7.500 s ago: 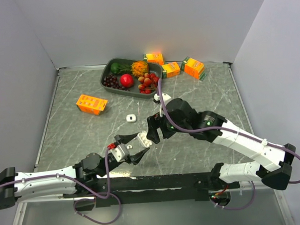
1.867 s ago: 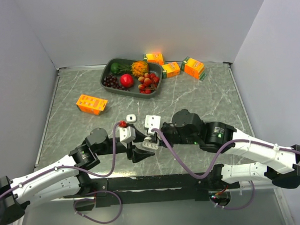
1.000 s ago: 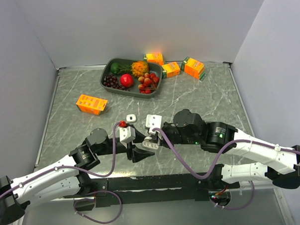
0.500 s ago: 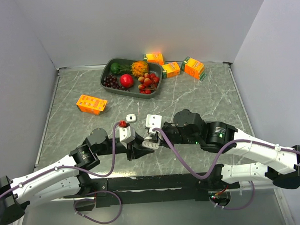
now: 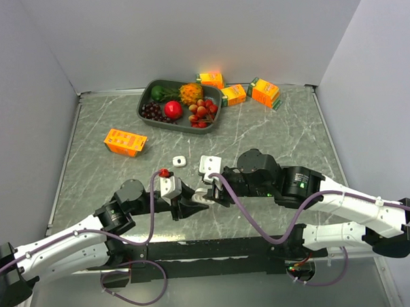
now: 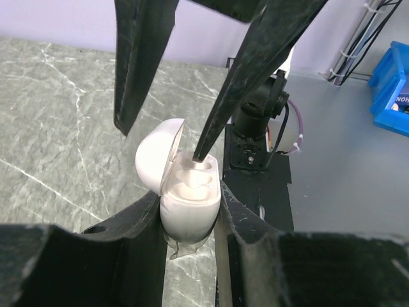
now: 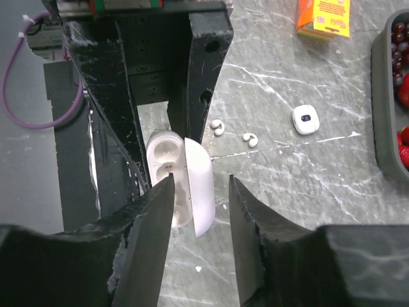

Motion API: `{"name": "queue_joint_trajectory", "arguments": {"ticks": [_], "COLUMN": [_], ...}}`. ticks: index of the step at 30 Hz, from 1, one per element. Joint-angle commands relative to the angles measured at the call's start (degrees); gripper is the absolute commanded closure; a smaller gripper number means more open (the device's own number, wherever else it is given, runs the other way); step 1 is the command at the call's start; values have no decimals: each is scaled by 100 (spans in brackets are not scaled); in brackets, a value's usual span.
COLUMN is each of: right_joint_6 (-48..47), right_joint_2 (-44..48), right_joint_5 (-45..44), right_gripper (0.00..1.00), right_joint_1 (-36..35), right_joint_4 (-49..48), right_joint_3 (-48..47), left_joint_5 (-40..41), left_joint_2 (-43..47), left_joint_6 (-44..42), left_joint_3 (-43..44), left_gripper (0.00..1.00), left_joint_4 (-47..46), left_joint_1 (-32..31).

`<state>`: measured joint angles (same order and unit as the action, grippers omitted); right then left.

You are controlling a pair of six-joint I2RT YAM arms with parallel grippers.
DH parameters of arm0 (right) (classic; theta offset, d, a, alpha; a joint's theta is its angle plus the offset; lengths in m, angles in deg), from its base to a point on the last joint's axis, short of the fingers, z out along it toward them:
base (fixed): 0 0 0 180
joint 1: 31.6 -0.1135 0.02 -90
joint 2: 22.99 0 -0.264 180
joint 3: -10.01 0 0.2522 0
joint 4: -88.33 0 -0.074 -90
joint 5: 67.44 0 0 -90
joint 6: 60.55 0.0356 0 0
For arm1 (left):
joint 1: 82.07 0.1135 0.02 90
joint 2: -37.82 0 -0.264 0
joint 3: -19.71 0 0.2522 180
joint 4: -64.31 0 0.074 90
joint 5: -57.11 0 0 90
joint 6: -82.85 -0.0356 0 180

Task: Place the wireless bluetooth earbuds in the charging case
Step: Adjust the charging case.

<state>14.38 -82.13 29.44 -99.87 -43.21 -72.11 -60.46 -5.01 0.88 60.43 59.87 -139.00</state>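
The white charging case (image 6: pixel 190 203) has its lid (image 6: pixel 156 157) swung open, and my left gripper (image 6: pixel 188 214) is shut on its body high above the table. My right gripper (image 7: pixel 201 182) is open, its fingers (image 7: pixel 151 236) on either side of the lid (image 7: pixel 200 185). In the left wrist view one of its fingertips (image 6: pixel 206 144) reaches down to the case's open sockets. Two tiny white earbuds (image 7: pixel 218 127) (image 7: pixel 250 139) lie loose on the marble beyond the case. From above, both grippers meet at the case (image 5: pixel 202 194) near the table's front.
A small white square case (image 5: pixel 178 160) lies just behind the grippers. An orange carton (image 5: pixel 125 140) sits to the left. A dark tray (image 5: pixel 148 95) of fruit and several more orange cartons (image 5: pixel 265 92) stand at the back. Black base rail (image 5: pixel 216 248) runs along the front.
The left gripper has shut on the case and shifted slightly. The right gripper's jaws have opened off it.
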Motion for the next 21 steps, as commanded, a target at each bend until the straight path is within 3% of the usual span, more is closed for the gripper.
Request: {"name": "queue_joint_trajectory", "arguments": {"ticks": [1,10,15,18,20,21], "right_joint_6": [74,101,416,1038,1426,1915], "right_joint_2": [174,280,639,1034,1245,1255], "right_joint_5": [-107,-414,-1178,-1906,-1901,-1613], "right_gripper": [47,45,45,41,39,39], "right_joint_1": [-46,-28,-11,173,453,951], "right_joint_4": [-218,-288,-814,-1333,-1448,-1379], "right_joint_3": [-266,-239,-47,261,498,551], "left_joint_5": [50,59,375,910,1454,1630], "left_joint_2": [90,134,353,782,1073,1388], "left_joint_6": [-100,58,181,278,418,479], "left_joint_3": [-33,-138,-243,-375,-437,-533], "left_gripper": [99,99,99,99,99,99], "left_joint_4": [-263,-395,-255,-80,105,158], "left_joint_1": [6,15,6,6,6,15]}}
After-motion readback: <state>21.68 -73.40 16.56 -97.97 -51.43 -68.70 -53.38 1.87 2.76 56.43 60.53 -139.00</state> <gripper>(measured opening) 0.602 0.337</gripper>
